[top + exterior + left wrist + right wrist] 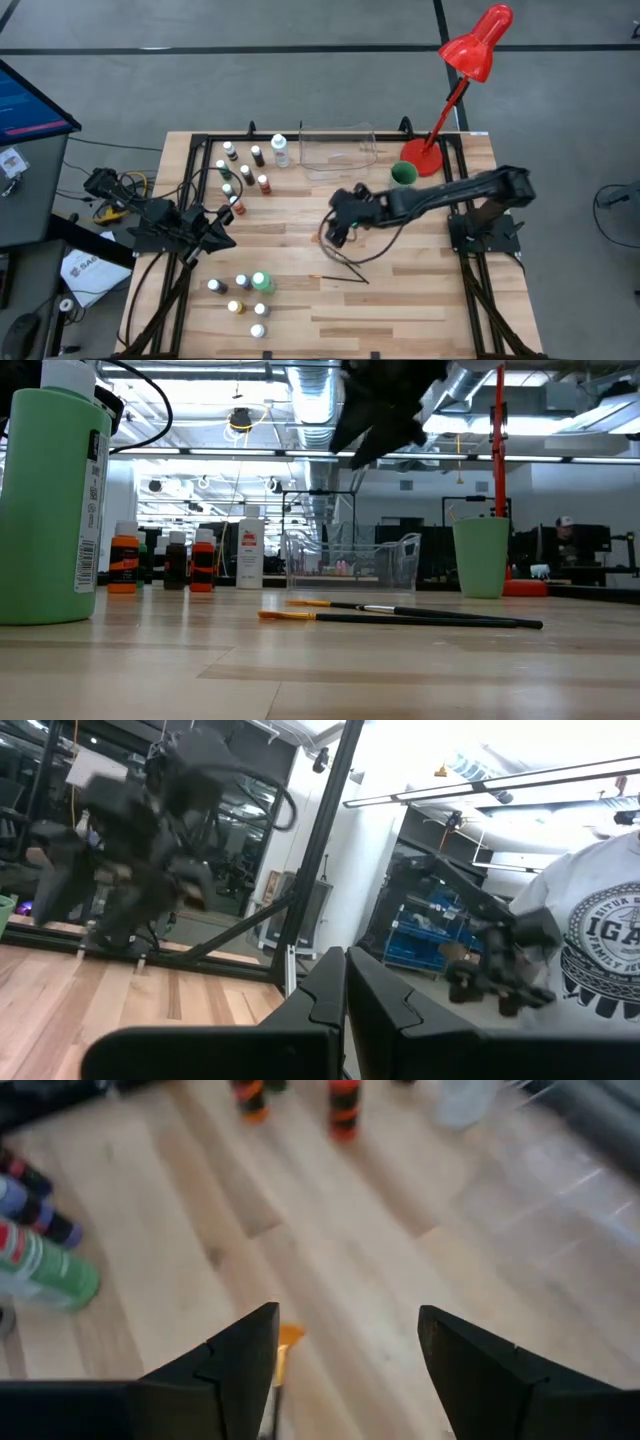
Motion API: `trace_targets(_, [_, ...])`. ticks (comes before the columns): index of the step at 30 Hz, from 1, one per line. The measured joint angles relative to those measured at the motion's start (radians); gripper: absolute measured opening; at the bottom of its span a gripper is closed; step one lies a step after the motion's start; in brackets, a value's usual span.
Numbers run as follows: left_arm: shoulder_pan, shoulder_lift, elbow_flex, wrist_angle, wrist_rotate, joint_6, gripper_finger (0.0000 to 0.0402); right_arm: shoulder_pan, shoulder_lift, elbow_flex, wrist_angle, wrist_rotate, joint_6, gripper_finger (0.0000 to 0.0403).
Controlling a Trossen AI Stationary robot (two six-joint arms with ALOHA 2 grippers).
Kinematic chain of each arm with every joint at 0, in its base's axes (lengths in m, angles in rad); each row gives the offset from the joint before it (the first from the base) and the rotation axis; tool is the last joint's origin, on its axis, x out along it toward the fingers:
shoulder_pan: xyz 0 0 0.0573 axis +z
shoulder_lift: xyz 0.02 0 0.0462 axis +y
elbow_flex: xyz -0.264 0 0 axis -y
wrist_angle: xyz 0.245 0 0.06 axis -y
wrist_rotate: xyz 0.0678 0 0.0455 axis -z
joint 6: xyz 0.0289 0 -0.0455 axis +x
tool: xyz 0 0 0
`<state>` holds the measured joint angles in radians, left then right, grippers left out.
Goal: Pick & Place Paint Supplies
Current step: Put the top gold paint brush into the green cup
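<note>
A robotics lab in an open industrial office.

The wooden tabletop (400, 300) sat in a black metal frame (190, 150) on grey concrete floor (250, 70). A monitor (25, 100) stood at nine o'clock. Beyond the table, exposed ceiling ducts (310, 400), strip lights (560, 458) and a seated person (565, 545) at desks showed.
</note>
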<state>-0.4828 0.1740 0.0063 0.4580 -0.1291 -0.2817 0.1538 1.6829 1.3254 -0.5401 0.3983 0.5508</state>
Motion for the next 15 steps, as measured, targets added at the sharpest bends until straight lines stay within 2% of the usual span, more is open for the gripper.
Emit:
trace_targets(8, [0.0,0.0,0.0,0.0,0.0,0.0,0.0002,-0.001,0.228,0.135,-0.024,-0.124,0.025,0.0235])
trace_targets(15, [0.0,0.0,0.0,0.0,0.0,0.0,0.0002,-0.028,0.373,0.221,-0.085,-0.207,0.026,0.0235])
